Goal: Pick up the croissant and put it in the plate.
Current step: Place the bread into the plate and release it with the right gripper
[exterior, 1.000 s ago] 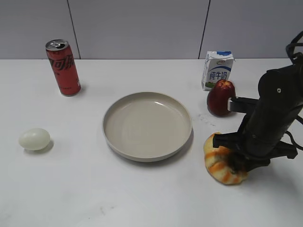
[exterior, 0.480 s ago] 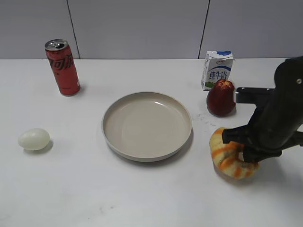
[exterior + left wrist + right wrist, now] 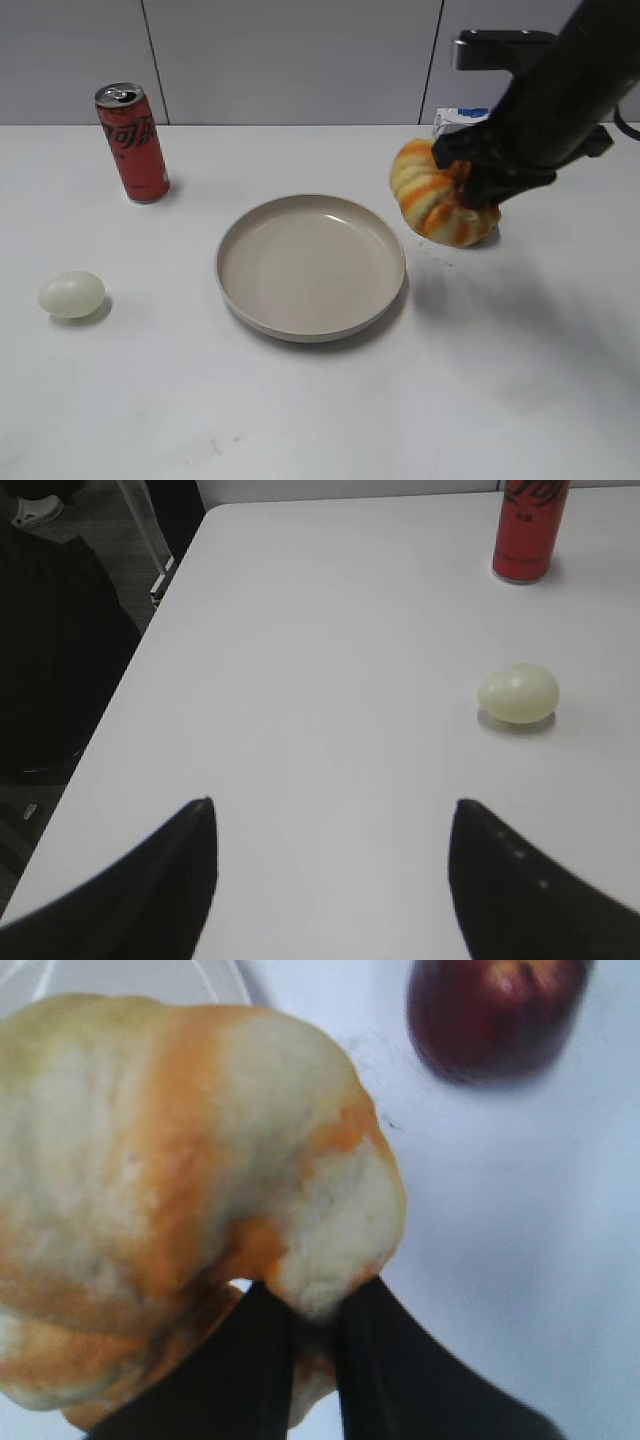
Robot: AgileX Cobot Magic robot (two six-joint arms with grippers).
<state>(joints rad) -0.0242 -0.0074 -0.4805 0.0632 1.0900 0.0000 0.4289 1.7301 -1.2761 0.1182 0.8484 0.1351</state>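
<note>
The croissant, striped orange and pale yellow, hangs in the air to the right of and above the plate's right rim. My right gripper is shut on it. In the right wrist view the croissant fills the left, pinched between the right gripper's fingers. The beige plate sits empty at the table's middle; a bit of its rim shows in the right wrist view. My left gripper is open and empty over the table's left part, out of the exterior view.
A red cola can stands at the back left. A pale egg lies at the left, also in the left wrist view. A milk carton is mostly hidden behind the right arm. A dark red fruit lies beyond the croissant.
My right gripper has lifted the croissant off the table and carried it up and left toward the plate. It now hides the red fruit in the exterior view.
</note>
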